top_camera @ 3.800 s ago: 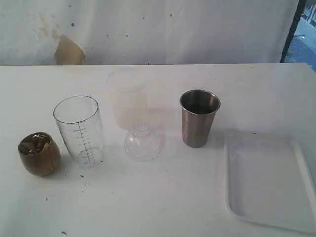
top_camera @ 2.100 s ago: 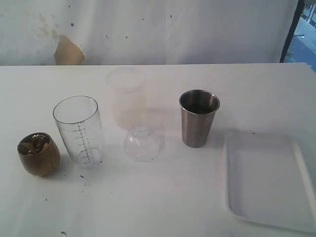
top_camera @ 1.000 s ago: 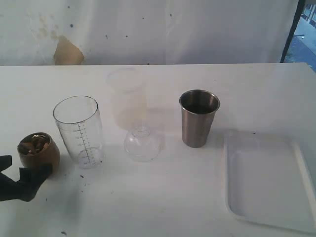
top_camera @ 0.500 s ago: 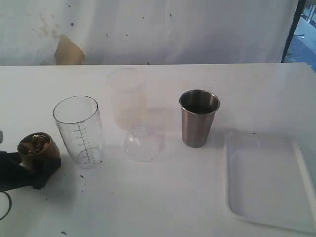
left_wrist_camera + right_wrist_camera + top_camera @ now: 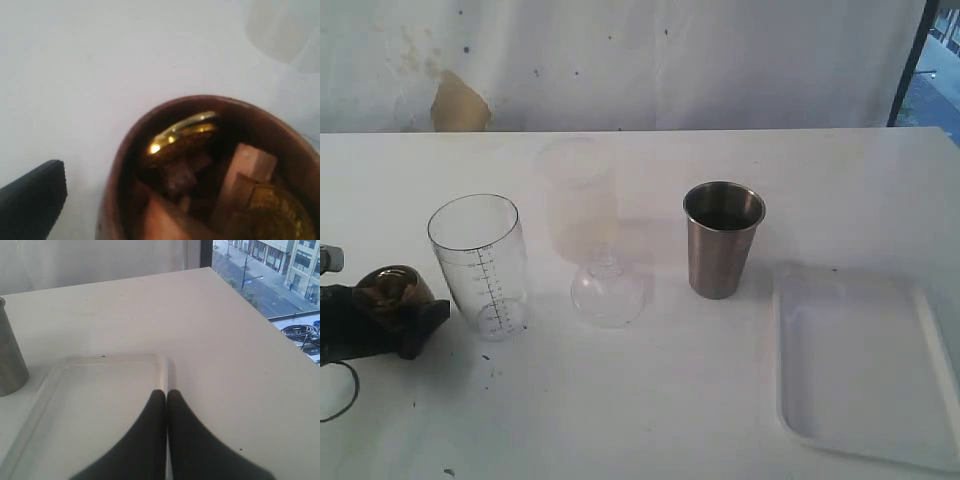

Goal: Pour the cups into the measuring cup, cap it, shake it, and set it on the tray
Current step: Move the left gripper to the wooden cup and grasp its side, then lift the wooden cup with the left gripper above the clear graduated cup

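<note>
The brown cup [image 5: 388,286] stands at the far left, with brown pieces inside [image 5: 210,170]. My left gripper [image 5: 420,300] is open and straddles it. One black finger [image 5: 35,200] shows beside the cup with a gap of table between them; the other finger is hidden. Just right of the cup stands the clear measuring cup [image 5: 480,265], upright and uncapped. The steel tumbler [image 5: 723,240] [image 5: 7,355] is upright at centre right. The white tray [image 5: 865,365] [image 5: 100,405] lies at the right. My right gripper [image 5: 166,392] is shut with nothing in it, above the tray's rim, and is out of the exterior view.
A frosted white cup [image 5: 580,195] stands behind a clear domed lid [image 5: 608,290] in the middle. The table's edge [image 5: 260,325] drops off beyond the tray. A black cable loop [image 5: 335,395] trails from the left arm.
The left gripper came in from the lower left and slid forward until its fingers flank the brown cup. The other objects have not moved.
</note>
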`<action>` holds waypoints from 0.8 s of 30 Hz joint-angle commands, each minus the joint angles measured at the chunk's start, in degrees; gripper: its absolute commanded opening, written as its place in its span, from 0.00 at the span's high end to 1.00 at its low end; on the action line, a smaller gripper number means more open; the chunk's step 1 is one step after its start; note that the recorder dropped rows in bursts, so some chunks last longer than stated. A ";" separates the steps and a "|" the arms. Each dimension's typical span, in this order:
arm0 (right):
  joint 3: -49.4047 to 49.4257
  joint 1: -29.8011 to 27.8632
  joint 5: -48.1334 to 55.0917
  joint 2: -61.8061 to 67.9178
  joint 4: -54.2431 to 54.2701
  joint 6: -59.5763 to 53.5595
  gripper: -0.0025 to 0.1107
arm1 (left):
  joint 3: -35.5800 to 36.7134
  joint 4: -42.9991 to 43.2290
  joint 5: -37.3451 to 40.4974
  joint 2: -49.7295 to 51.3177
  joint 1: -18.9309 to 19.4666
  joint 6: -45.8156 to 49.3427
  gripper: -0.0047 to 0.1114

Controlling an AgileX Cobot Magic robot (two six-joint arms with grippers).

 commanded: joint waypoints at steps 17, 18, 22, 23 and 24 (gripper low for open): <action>0.04 -0.35 -0.25 -0.27 -0.34 -0.07 0.98 | -2.35 -1.37 -2.94 1.97 -0.10 2.28 0.06; 0.04 -0.35 -0.25 -0.27 -0.34 -0.07 0.98 | -2.35 -1.37 -2.94 1.97 -0.10 2.28 0.06; 0.04 -0.35 -0.25 -0.27 -0.34 -0.07 0.98 | -2.35 -1.37 -1.04 1.97 -0.10 2.28 0.06; 0.04 -0.35 -0.25 -0.27 -0.34 -0.07 0.98 | -2.35 -1.37 -0.32 1.97 -0.10 2.28 0.06; 0.04 -0.35 -0.25 -0.27 -0.34 -0.07 0.98 | -2.35 -1.32 0.42 1.97 -0.10 2.20 0.06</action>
